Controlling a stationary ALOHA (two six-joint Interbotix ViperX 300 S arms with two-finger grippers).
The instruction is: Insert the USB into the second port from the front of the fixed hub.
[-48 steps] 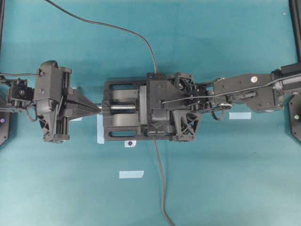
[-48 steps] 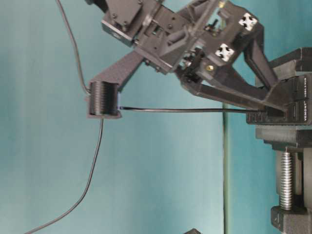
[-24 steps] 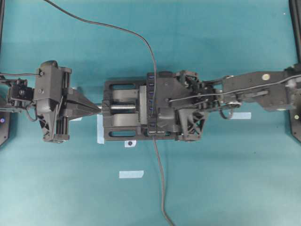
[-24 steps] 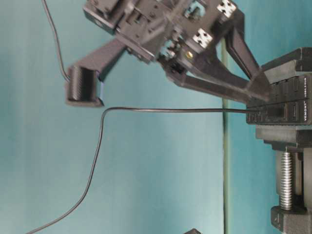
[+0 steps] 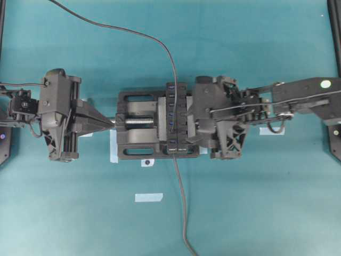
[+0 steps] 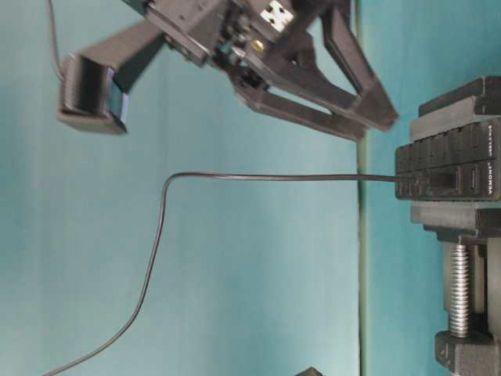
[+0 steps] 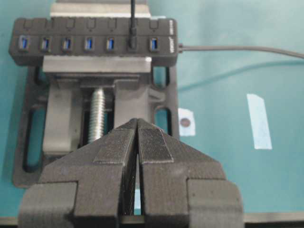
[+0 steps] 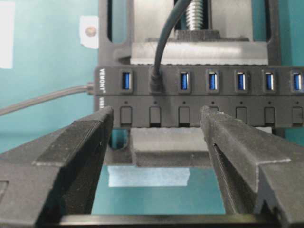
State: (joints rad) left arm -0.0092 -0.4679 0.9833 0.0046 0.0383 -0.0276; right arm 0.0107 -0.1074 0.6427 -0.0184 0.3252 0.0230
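Plug: I see the USB (image 8: 155, 81) seated in the hub (image 8: 199, 97), second port, cable running lengthwise along the hub.
Right gripper (image 8: 156, 137): spread, empty.
Left gripper (image 7: 137, 142): pressed together.

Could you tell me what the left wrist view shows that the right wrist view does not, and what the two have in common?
Left wrist only: the shut left gripper.

Right wrist only: the open right gripper, empty, and the hub's row of square black buttons.

Both: the long narrow black USB hub strip with all seven ports, six showing blue, the small black USB plug seated in the second port from the labelled end, the black bench vise with its silver screw.
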